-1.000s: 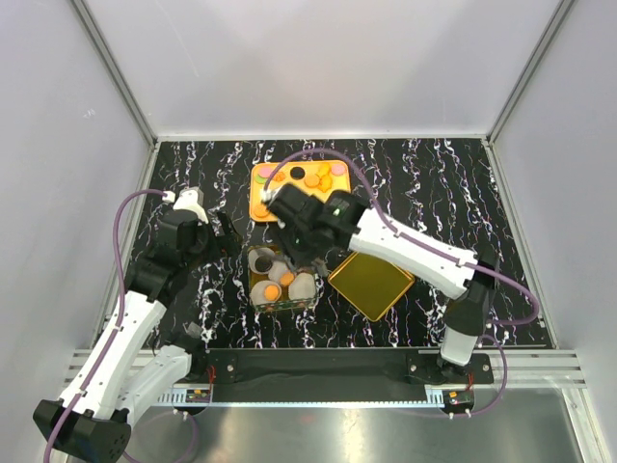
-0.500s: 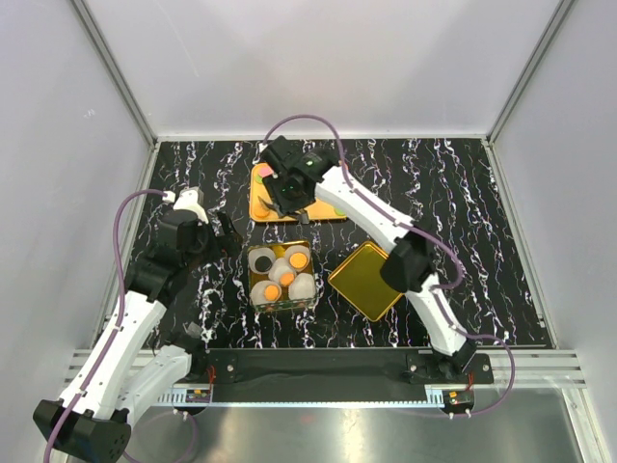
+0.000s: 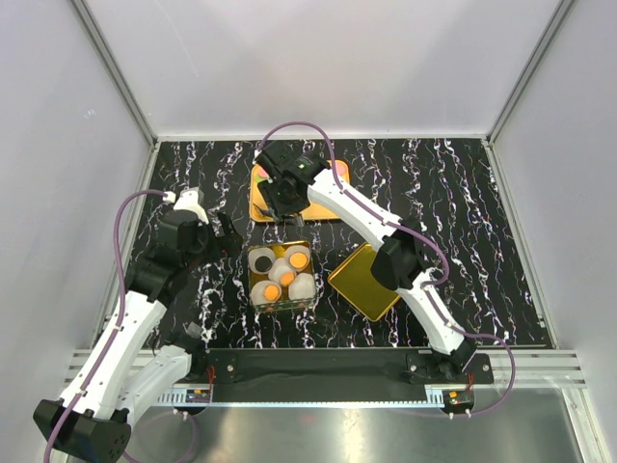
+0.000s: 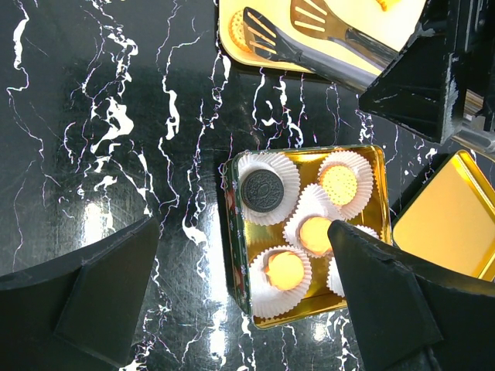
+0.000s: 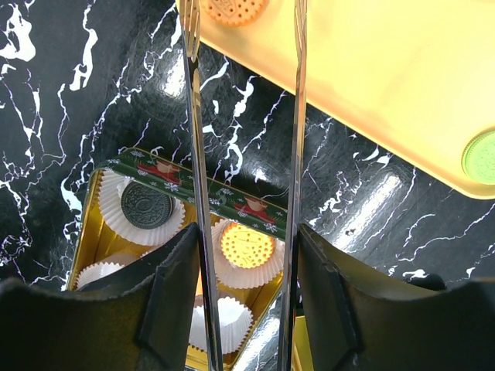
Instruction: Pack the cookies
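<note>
Now the right claw (image 3: pixel 280 198) pinches slim silver tongs (image 5: pixel 193 116), blades parted above a small round orange cookie (image 5: pixel 236 9) on the yellow tray (image 5: pixel 387 93), ready to grab; left claw (image 3: pixel 217 230) hangs spread.

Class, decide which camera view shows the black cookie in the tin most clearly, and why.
The left wrist view: the black cookie lies unobstructed, its embossed pattern readable. The right wrist view shows it darker, beside the tongs. The top external view gives only a dark speck.
</note>
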Motion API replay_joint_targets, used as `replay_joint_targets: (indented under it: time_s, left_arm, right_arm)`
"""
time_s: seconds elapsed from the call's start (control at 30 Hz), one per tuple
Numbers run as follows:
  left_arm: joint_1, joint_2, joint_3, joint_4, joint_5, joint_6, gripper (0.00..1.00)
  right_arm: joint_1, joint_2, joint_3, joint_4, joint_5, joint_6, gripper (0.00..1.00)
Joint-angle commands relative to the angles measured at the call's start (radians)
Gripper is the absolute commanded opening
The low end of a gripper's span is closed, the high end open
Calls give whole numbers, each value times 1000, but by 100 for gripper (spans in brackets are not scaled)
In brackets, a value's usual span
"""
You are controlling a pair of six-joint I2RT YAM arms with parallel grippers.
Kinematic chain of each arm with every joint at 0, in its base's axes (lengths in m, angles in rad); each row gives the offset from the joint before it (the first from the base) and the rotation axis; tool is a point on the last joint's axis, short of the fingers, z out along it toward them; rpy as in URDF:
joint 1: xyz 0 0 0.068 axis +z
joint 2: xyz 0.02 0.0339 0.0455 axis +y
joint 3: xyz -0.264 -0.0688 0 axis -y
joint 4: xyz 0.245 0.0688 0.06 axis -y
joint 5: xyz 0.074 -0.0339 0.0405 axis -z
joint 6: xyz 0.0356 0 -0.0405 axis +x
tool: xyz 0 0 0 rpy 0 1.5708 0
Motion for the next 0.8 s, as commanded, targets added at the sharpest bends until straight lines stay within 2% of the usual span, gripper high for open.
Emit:
replay_joint_targets:
  time_s: [0.0,0.6,0.77]
  left_arm:
    - [5,-9,1,39,16,5,99]
    - [5,-10,1,41,16,7,99]
    - [5,-10,1,39,16,5,99]
  right_arm:
    - [-2,3,41,41,-21,-2,57]
    - [0,72,72,57,-24,4,57]
    - [0,63,69,44,-18,12,53]
